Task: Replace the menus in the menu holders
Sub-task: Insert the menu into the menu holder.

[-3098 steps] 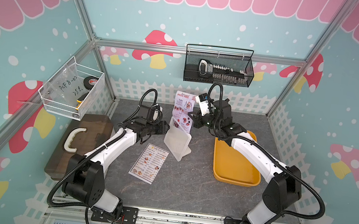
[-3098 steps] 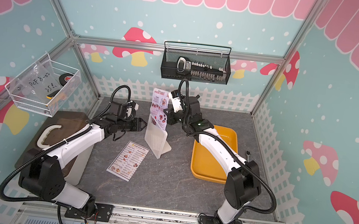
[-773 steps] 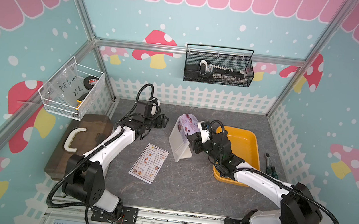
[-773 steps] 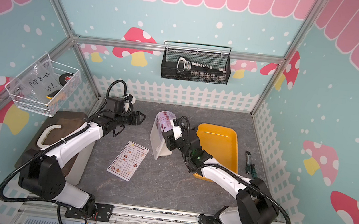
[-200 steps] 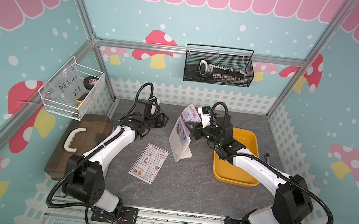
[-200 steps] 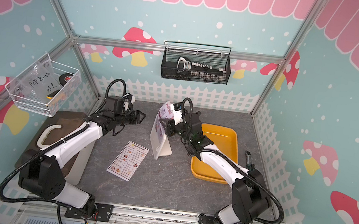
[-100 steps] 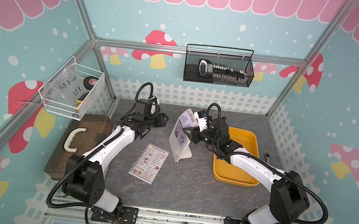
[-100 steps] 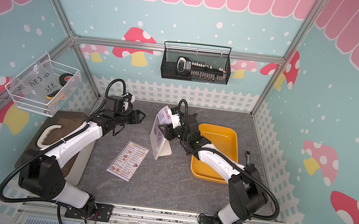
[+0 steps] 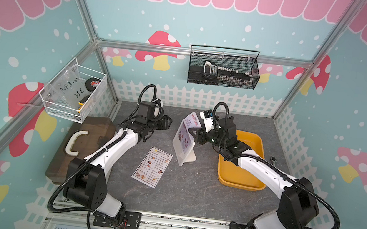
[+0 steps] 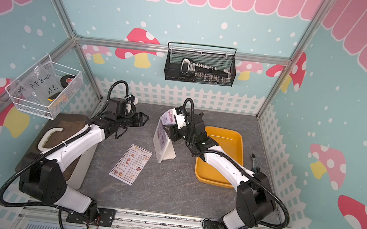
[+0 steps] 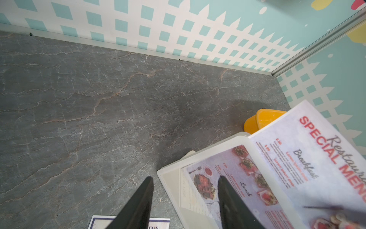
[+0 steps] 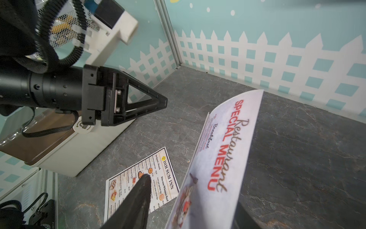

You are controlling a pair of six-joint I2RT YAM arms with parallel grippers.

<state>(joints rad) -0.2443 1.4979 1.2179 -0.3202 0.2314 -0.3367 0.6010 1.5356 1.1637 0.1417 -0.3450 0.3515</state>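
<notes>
The white menu holder [image 9: 184,152] [image 10: 165,152] stands mid-table. The "SPECIAL MENU" sheet [image 9: 191,120] [image 11: 309,150] [image 12: 227,150] sits partway down in it, its top curling out above the frame. My right gripper [image 9: 195,133] [image 10: 168,128] [image 12: 195,190] is open astride that upper part; one finger [image 12: 138,198] stands clear of the paper and the other is mostly hidden behind it. The "DIM SUM INN" menu [image 9: 153,163] [image 10: 131,164] [image 12: 142,178] lies flat in front of the holder. My left gripper [image 9: 169,124] [image 10: 146,117] [image 11: 185,184] hovers open and empty to the holder's left.
A yellow tray [image 9: 253,136] [image 10: 219,177] lies right of the holder under my right arm. A ratchet tool [image 9: 273,159] is to the right of it. A brown case with a white handle [image 9: 79,140] fills the left edge. Wire baskets [image 9: 223,70] [image 9: 73,94] hang on the walls.
My right gripper has come down and toward the front, and its jaws have widened around the Special Menu sheet. The left arm has risen and shifted slightly.
</notes>
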